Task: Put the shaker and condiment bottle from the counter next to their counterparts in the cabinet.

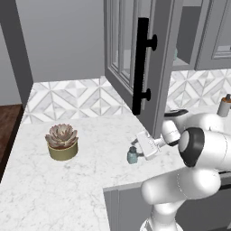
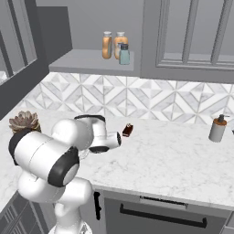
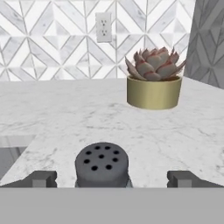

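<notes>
We see the gripper (image 3: 111, 178) spread wide, one dark fingertip (image 3: 41, 178) at each side of the shaker (image 3: 102, 164), with clear gaps between the tips and the jar; nothing is pinched. In the hand view the shaker sits at 6 o'clock, and we look at its dark cap with a ring of small holes. No writing or label can be read on it.

In the left base view the shaker (image 1: 132, 155) stands upright on the worktop (image 1: 54, 189), just at 9 o'clock of the white hand, near the worktop's front edge. At 9 o'clock of the shaker, well apart, a succulent (image 1: 62, 136) grows in a yellow-green pot (image 1: 63, 150). The same plant (image 3: 154, 64) shows at 1 o'clock in the hand view, with a white wall socket (image 3: 103, 26) on the patterned tiles at 12 o'clock.

The cabinet (image 1: 158, 58) door stands open above the hand, its long black bar handle (image 1: 142, 65) vertical. In the right base view, on the cabinet's shelf (image 2: 87, 60), we see two orange bottles with pale caps (image 2: 113, 45) side by side and a small teal-grey jar (image 2: 124, 54) just in front of them, touching or nearly so. We cannot read any label on them.

On the worktop in the right base view a small dark brown thing (image 2: 127, 130) lies at 3 o'clock of the arm, too small to name. A grey-brown dark-topped bottle (image 2: 218, 128) stands far at 3 o'clock, near the tiled wall.
</notes>
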{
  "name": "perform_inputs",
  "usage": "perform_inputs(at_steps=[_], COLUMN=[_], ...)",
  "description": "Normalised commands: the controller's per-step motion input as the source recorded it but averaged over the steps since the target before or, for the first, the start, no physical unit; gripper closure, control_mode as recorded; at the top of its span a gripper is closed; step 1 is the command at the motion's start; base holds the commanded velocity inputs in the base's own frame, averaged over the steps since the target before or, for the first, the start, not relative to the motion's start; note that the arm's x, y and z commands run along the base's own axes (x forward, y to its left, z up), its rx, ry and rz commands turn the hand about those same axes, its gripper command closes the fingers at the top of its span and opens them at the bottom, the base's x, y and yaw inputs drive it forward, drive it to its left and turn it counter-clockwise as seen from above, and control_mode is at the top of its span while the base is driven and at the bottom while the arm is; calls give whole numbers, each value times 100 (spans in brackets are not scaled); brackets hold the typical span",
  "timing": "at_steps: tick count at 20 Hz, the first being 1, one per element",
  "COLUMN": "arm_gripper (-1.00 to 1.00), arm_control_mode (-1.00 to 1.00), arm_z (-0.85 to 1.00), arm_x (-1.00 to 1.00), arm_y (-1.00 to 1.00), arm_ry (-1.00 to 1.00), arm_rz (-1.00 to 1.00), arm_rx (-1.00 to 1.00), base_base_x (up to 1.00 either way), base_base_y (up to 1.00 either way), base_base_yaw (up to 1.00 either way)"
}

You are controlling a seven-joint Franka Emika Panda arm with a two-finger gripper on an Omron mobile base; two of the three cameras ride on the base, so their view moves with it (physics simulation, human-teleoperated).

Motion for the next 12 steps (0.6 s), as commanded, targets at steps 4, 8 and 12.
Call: perform_inputs(at_steps=[4,8,12], arm_gripper=[-100,100,100], arm_control_mode=[-100,-100,-100], arm_z=[-26,-17,-11], arm_x=[0,0,0], arm_y=[11,28,20], arm_ry=[0,0,0], arm_rz=[0,0,0], arm_rx=[0,0,0], base_base_x=[0,0,0], base_base_y=[0,0,0], base_base_yaw=[0,0,0])
